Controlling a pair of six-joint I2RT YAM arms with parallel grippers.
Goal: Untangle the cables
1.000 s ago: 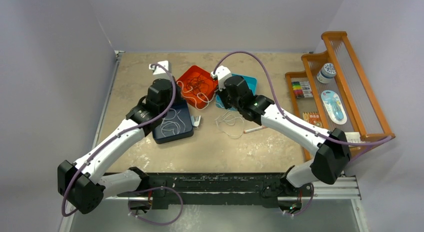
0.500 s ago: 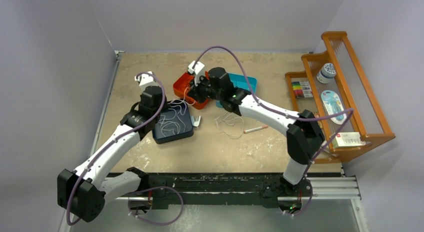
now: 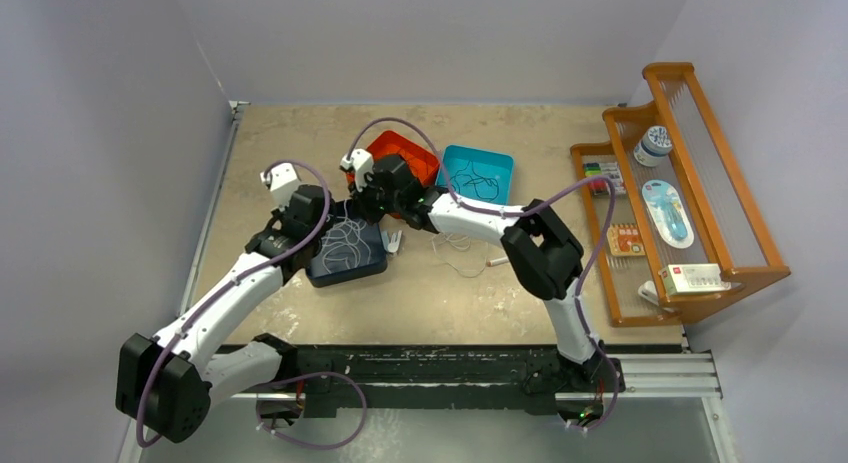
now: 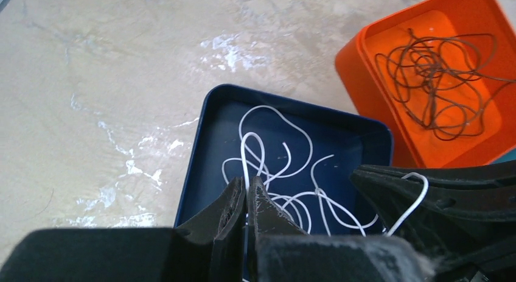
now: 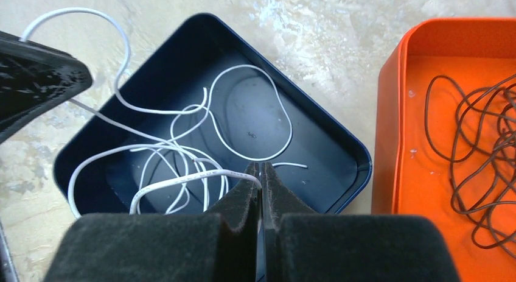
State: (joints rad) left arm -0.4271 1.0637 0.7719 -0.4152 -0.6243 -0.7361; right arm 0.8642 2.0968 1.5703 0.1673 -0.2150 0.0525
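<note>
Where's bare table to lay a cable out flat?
Bare table in the far-left corner, and the strip between the navy tray and the near edge. Crowded where left gripper and right gripper pinch the white cable over that tray, beside the white clip.

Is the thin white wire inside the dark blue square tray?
Mostly in: the wire coils on the tray floor; one loop arches beyond its rim.

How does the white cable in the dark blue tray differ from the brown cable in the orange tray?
The white cable lies in wide, open loops in the dark blue tray; the brown cable is a denser bundle in the orange tray. The left end effector and right end effector, both shut, pinch the white cable; nothing touches the brown cable. Both are thin and flexible.
</note>
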